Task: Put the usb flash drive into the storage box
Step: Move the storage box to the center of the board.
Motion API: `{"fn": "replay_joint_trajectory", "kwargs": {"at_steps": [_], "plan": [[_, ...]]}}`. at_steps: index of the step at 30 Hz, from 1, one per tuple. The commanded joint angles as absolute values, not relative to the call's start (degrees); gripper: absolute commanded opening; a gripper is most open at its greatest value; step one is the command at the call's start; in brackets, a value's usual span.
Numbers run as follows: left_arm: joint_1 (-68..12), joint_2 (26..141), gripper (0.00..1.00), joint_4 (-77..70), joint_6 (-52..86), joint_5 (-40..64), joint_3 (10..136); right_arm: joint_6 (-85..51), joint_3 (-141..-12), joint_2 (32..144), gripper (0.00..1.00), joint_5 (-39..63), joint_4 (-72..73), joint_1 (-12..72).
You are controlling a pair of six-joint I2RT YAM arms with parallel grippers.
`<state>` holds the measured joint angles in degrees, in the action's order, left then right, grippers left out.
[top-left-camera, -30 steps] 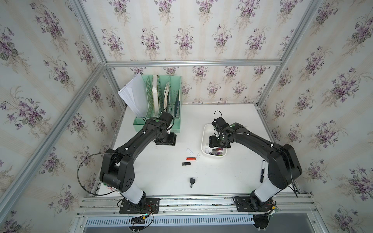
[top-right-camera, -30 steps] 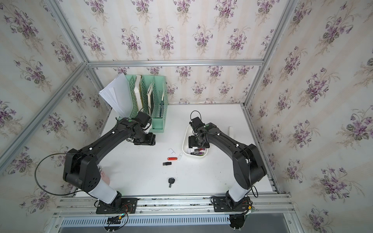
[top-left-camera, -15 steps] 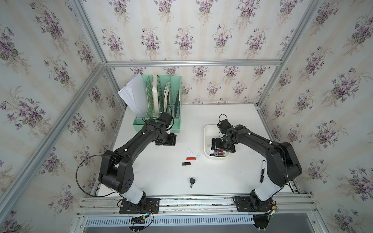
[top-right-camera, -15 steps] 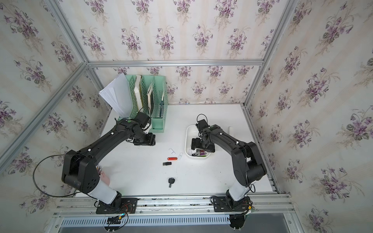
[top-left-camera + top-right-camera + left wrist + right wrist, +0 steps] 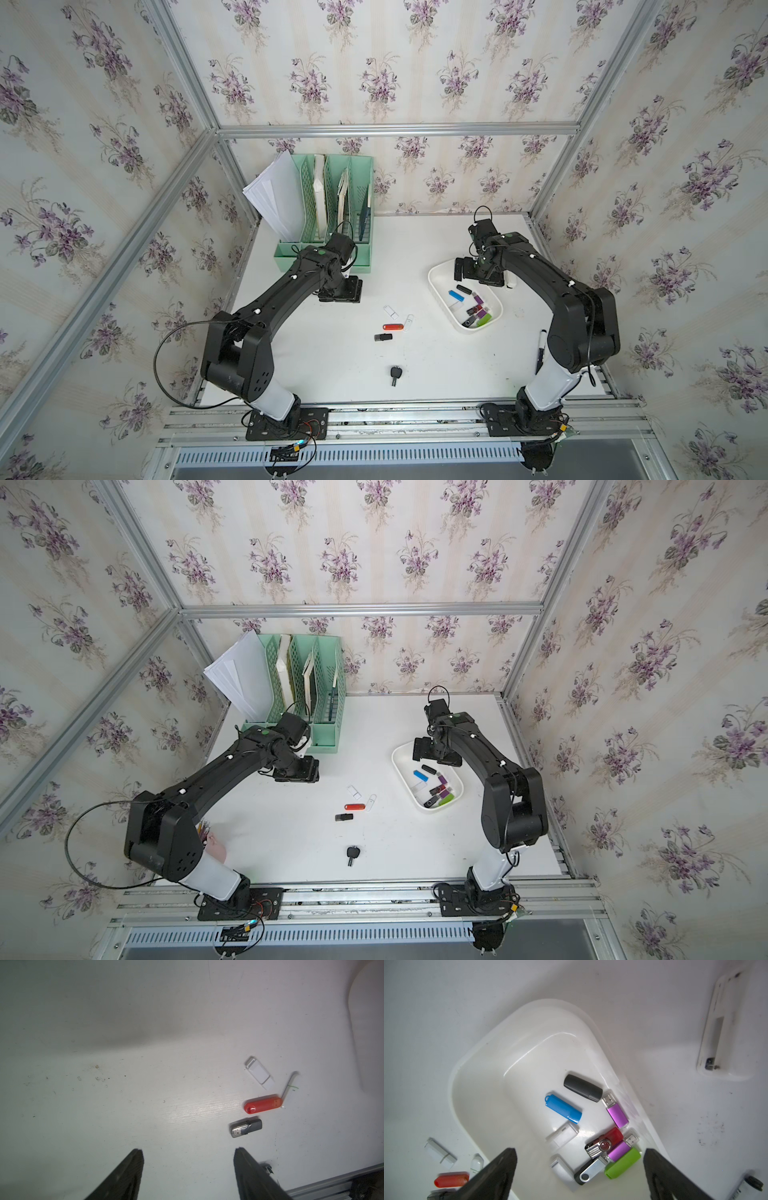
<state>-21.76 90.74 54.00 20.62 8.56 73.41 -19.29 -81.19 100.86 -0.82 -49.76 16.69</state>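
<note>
1. Left gripper (image 5: 188, 1151), mid-left in both top views: fingers spread, holding nothing, above bare table. A slanted reach toward the drives could let one finger sweep a drive aside instead of straddling it.
2. Centre of a top view, on the table left of the box and not in it: white drive (image 5: 390, 311), red drive (image 5: 392, 327), black drive (image 5: 383, 337). They lie flat and close together, so closing on one may nudge a neighbour, or the fingers may slip off.
3. Box (image 5: 440, 286), right of centre: its lower end is crowded, so a drive dropped there might bounce out. A knock on the rim could slide the tub.
4. Right gripper (image 5: 579, 1151), over the box's upper end: fingers spread wide, empty. Moving toward the loose drives, it could clip the rim.
5. Marker (image 5: 541, 349), lower right: an arm swing might roll it.
</note>
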Motion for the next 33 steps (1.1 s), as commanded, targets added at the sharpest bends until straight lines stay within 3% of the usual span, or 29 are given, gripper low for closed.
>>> {"fn": "replay_joint_trajectory", "kwargs": {"at_steps": [1,8,15,33], "plan": [[-21.7,90.3,0.74,53.8,20.9,8.2,72.9,-18.7,-84.9,104.4,1.0,-0.7,-50.4,18.6],[-21.5,89.8,0.74,53.8,20.7,7.7,72.3,-18.3,-94.7,113.6,1.0,-12.2,-53.1,24.8],[-21.4,89.3,0.74,54.0,20.5,7.4,72.3,-16.6,-101.5,116.5,1.0,-19.4,-56.8,24.1],[-21.2,89.4,0.74,53.5,20.5,7.6,71.4,-4.3,-92.1,115.9,1.0,-6.5,-49.5,17.7]]}}
